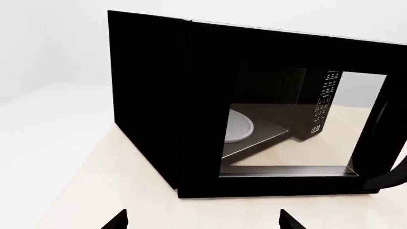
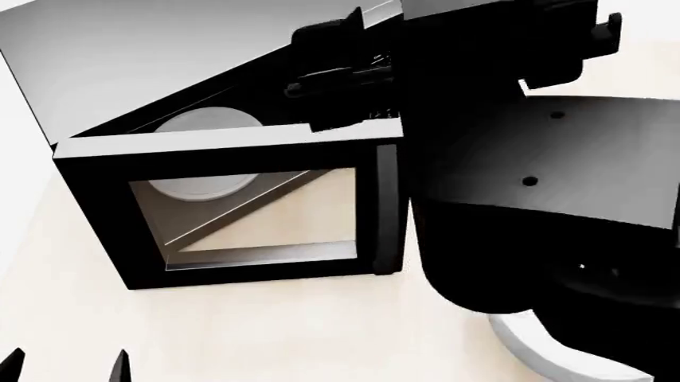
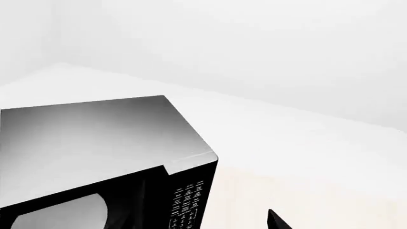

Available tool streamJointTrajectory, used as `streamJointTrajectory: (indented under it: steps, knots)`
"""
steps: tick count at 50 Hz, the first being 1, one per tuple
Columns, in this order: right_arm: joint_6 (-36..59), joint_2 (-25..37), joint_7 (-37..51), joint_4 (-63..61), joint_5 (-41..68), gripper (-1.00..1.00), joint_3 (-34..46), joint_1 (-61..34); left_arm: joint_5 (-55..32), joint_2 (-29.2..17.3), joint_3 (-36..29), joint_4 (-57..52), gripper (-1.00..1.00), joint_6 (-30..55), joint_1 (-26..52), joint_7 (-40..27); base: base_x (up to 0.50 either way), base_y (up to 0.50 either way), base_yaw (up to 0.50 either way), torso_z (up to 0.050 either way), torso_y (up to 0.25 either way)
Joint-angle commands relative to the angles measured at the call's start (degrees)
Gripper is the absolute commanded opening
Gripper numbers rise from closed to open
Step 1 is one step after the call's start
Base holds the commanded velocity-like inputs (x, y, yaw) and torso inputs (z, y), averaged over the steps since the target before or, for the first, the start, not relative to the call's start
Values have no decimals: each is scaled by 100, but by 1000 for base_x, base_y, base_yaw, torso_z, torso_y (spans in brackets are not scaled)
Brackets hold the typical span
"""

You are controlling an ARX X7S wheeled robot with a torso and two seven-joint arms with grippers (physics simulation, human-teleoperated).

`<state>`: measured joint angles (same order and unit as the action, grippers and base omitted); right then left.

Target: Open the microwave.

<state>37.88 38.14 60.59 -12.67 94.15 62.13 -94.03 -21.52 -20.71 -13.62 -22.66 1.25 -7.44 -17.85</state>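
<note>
Microwave (image 2: 159, 72) sits on the beige table (image 2: 266, 334), door (image 2: 228, 211) swung partly open, turntable (image 2: 202, 119) exposed. Left gripper (image 1: 202, 220) jaws spread, facing door. Right gripper (image 3: 275, 220): jaw state can't tell.

There is one large black box microwave with a grey metallic top (image 2: 159, 56). It has one glass-windowed door (image 2: 244, 208), one white round turntable (image 2: 202, 151) and one white-labelled keypad (image 3: 186, 204). One pale wooden table (image 2: 266, 326) carries it, and one pale grey round object (image 2: 552, 354) lies there, partly hidden.
</note>
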Motion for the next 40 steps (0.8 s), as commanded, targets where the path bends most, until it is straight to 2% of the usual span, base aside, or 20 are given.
streamJointTrajectory:
  steps: [1, 22, 40]
  knots:
    - [504, -593, -458, 1666, 845, 100, 114, -341, -48, -14, 1, 36, 100, -11, 28, 7, 0, 0, 0, 0, 0]
    - [786, -1646, -1781, 4106, 298, 100, 566, -815, -129, -67, 9, -51, 100, 3, 3, -27, 0, 0, 0, 0, 0]
    - [578, -2201, -2385, 5245, -97, 100, 857, -565, -168, -99, 15, -85, 100, -2, 2, -60, 0, 0, 0, 0, 0]
